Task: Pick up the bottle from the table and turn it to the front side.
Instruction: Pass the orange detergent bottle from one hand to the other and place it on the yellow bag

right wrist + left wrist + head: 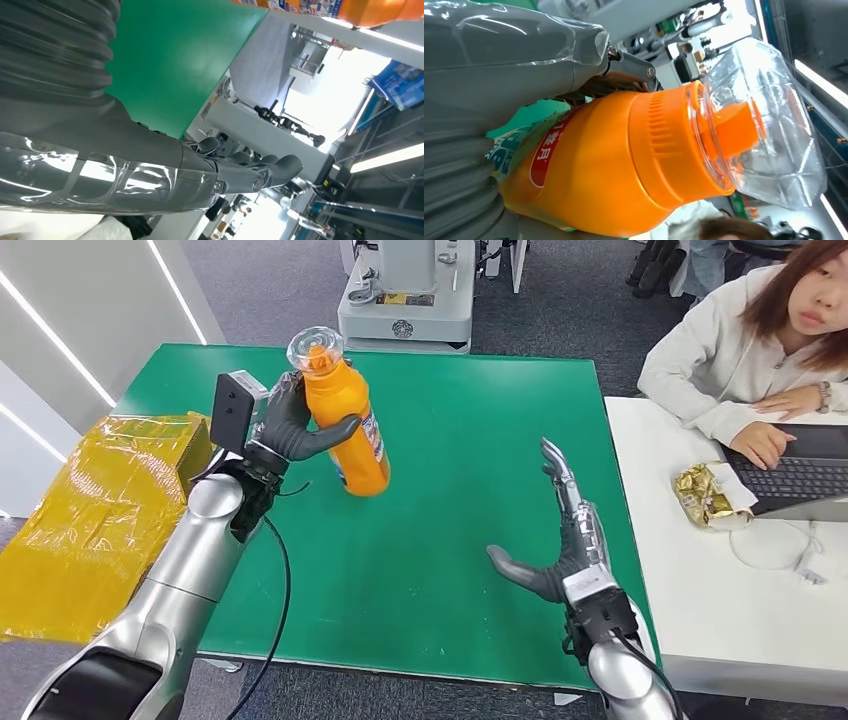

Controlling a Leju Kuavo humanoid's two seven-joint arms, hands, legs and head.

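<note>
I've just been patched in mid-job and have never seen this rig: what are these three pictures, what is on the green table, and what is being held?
This is a humanoid robot with two silver arms, each ending in a many-fingered hand. The head view looks down from high on its body, so its own arms come in from below. The left hand grips an orange bottle with a clear cap; the bottle is tilted, its base close to the green table. I cannot tell whether it touches. The right hand holds nothing, fingers apart, above the table.

The other two pictures come from cameras at each wrist and are turned sideways. The left wrist view shows the bottle's clear cap up close.

A yellow wrapped package sits at the table's left. On a white table to the right, a person works at a laptop.
</note>
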